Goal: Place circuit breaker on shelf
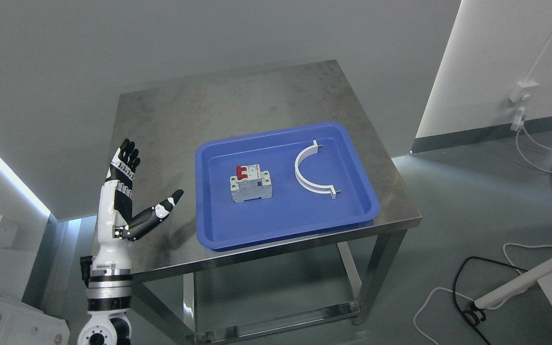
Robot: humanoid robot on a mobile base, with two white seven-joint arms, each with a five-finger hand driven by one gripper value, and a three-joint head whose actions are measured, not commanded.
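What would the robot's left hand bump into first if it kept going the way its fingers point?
The left hand is open with its fingers pointing up and away, toward the far left edge of the metal table. Nothing seems to stand in that line, though depth is hard to judge. The blue tray lies off to its side.

Breaker [251, 183] in tray [285, 230], left of bracket [312, 170].

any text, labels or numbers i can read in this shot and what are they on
No text can be read.
circuit breaker: its white face may bear small print beside the red switch, too small and blurred to read.
blue tray, white curved clamp, steel table, left robot hand: no print visible.
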